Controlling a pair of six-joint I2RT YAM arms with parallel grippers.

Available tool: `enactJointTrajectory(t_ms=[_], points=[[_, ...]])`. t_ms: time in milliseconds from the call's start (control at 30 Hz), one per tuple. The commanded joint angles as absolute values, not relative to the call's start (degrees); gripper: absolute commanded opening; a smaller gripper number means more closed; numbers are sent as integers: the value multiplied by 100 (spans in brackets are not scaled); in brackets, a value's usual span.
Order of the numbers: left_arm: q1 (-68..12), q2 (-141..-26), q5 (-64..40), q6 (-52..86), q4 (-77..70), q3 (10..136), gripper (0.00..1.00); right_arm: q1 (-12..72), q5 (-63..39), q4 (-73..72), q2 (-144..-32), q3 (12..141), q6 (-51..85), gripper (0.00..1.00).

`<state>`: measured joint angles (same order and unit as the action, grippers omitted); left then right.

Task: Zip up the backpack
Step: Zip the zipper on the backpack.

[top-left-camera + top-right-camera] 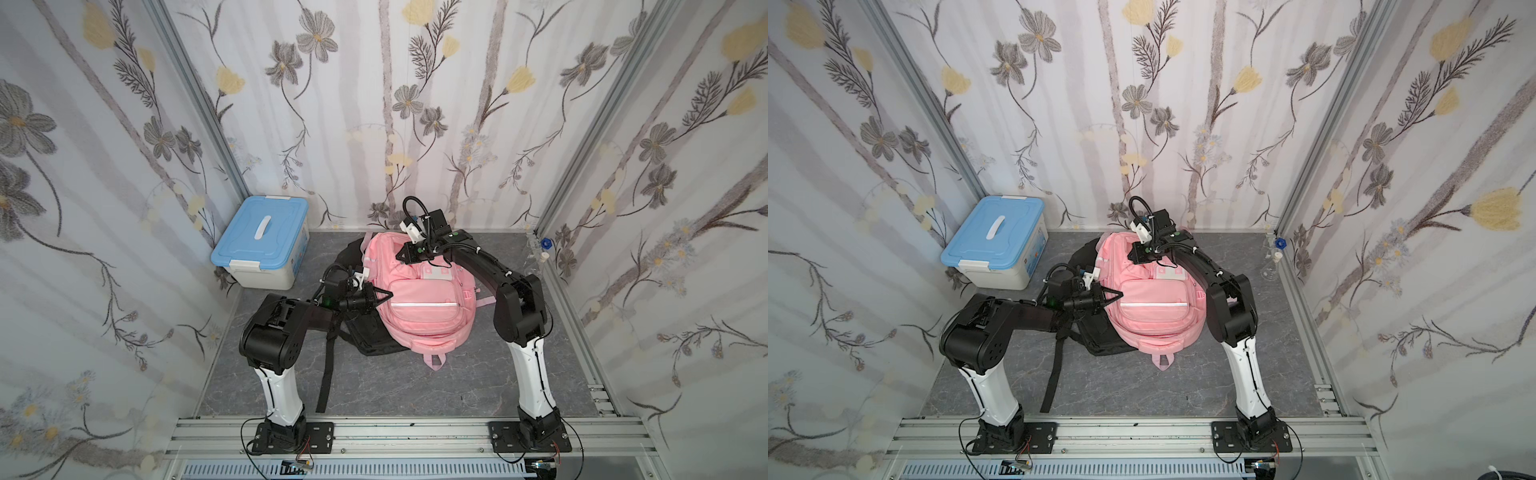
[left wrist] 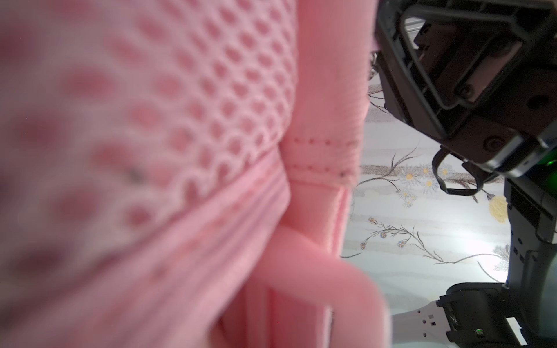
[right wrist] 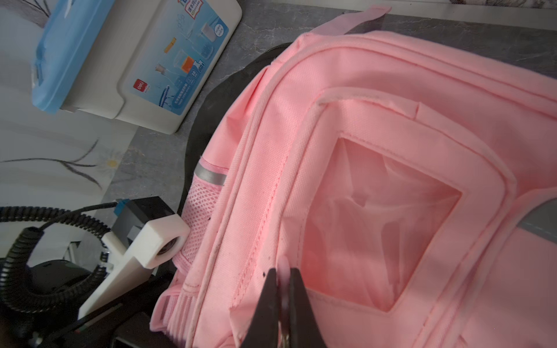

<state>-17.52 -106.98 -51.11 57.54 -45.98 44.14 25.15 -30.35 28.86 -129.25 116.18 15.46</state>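
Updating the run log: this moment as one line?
pink fabric backpack: lying on black backpack | right gripper: jaws shut on pink pull tab | left gripper: jaws shut at backpack's side

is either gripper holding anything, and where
The right gripper pinches the backpack by its zipper pull. The left gripper is shut at its side; hold unclear.

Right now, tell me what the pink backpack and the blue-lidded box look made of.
Pink fabric backpack: woven cloth, matte; weave and stitching show, with a mesh side pocket. Blue-lidded white storage box: probably hard plastic, smooth with slight sheen; moulded lid and clips.
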Motion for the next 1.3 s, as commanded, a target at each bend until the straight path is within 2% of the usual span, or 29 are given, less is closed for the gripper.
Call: enactJointTrajectory(t_ms=[0, 167, 300, 467, 700, 800, 833, 900, 967, 1000, 1133, 1267], points=[[-1693, -10703, -4942, 5932, -4610, 4395, 0, 2347, -3615, 2263, -13022, 11602, 2078, 0], [-1695, -10715, -4974, 5933, -4609, 4420, 0, 2265, -4986, 1610, -13365, 11777, 2821, 0], [-1696, -10734, -4992, 5937, -4620, 4438, 0, 2248, -5590, 1292, -13474, 11782, 3146, 0], [-1695, -10749, -5014, 6018, -4754, 4425, 0, 2138, -6402, -571, -13506, 11205, 4437, 0], [-1605, -10708, -5021, 6125, -4906, 4379, 0, 1985, -7419, -590, -13607, 10880, 4073, 0], [-1598, -10701, -5023, 6126, -4905, 4378, 0, 1918, -7825, 701, -13562, 10915, 2722, 0], [-1591, -10704, -5021, 6126, -4904, 4377, 0, 1876, -7908, 1555, -13590, 11114, 1913, 0], [-1594, -10710, -5021, 6126, -4904, 4377, 0, 1801, -8548, 3933, -13869, 11889, 13, 0], [-1591, -10710, -5019, 6126, -4903, 4377, 0, 1581, -9225, 7123, -14421, 13123, -2740, 0], [-1595, -10707, -5019, 6126, -4902, 4377, 0, 1460, -9220, 8160, -14708, 13592, -3557, 0], [-1591, -10715, -5014, 6117, -4855, 4385, 0, 1089, -9203, 9605, -15543, 14573, -4352, 0], [-1596, -10733, -5011, 6130, -4850, 4410, 0, 1072, -9211, 10290, -15646, 14670, -5062, 0]])
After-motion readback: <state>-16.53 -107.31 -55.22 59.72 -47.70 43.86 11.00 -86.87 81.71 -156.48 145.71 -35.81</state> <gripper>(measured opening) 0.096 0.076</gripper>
